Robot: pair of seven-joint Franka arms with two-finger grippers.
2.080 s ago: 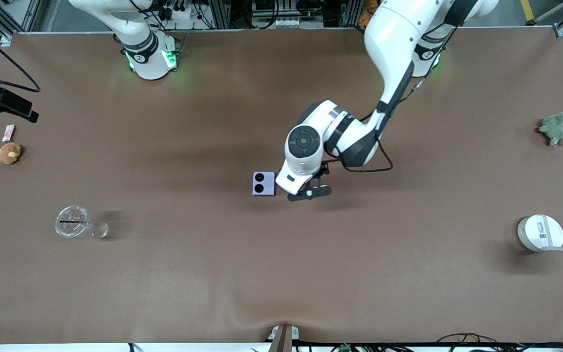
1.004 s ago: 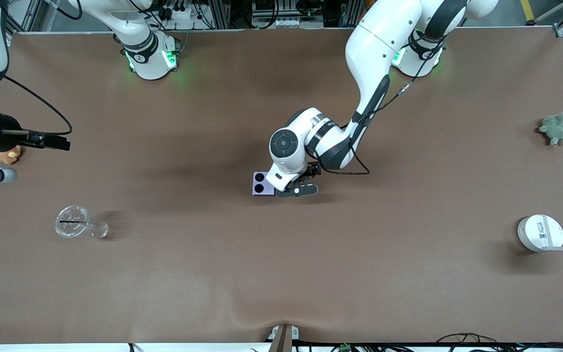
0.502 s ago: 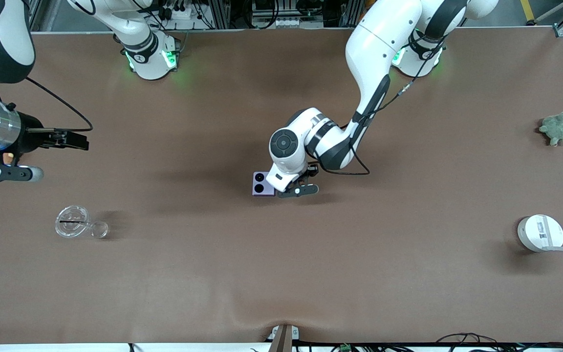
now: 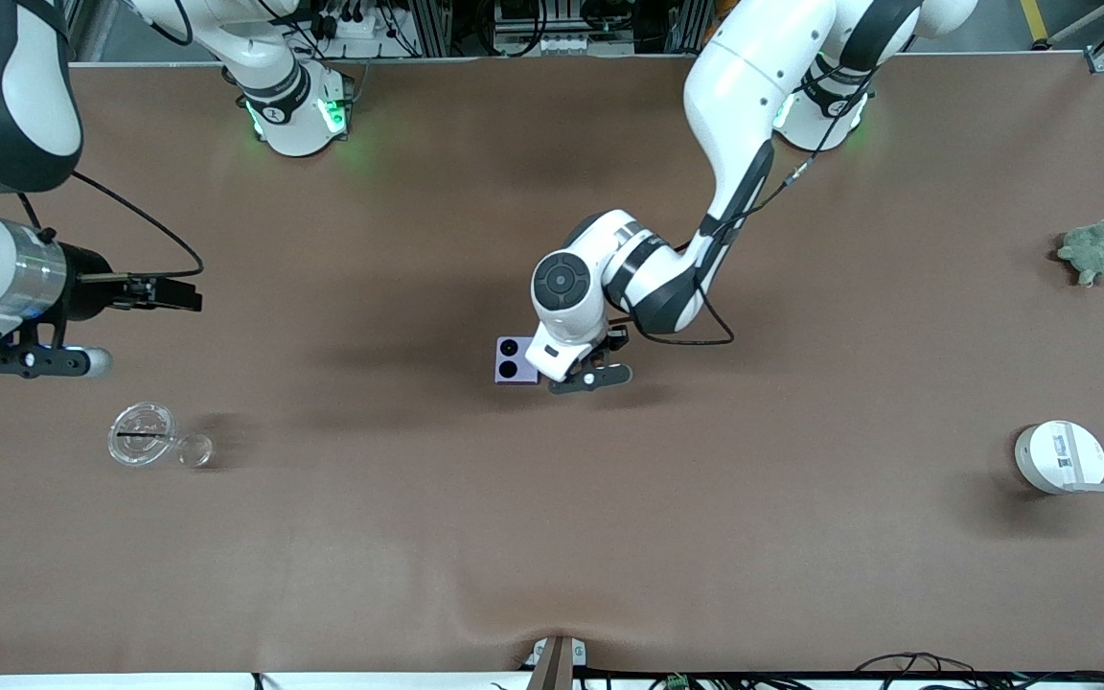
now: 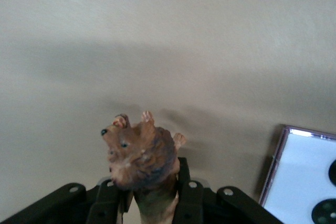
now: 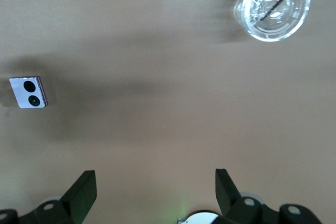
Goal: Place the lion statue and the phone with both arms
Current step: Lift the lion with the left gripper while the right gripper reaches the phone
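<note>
Left hand (image 5: 149,203): low over the middle of the surface (image 4: 552,537), fingers clamped on the lion (image 5: 140,156).
Lion: in the left hand's grip, head sticking out past the fingertips, mane and ears clear in the left wrist view; hidden under the wrist in the front view.
Phone (image 4: 517,360): flat on the surface just beside the left hand, toward the right arm's end, two black camera circles facing up; cannot tell whether it touches the hand.
Phone in the wrist views: its pale corner shows just beside the lion (image 5: 302,174); small and well apart from the right hand (image 6: 29,92).
Right hand (image 6: 155,190): up in the air over the right arm's end of the surface, fingers wide apart, nothing between them.
Clear stemmed glass: on the surface near the right hand, with a black straw across it.
Green plush (image 4: 1092,252): at the left arm's end, well apart from both hands.
White round device (image 4: 1059,457): at the left arm's end too, nearer the front camera than the green plush.
</note>
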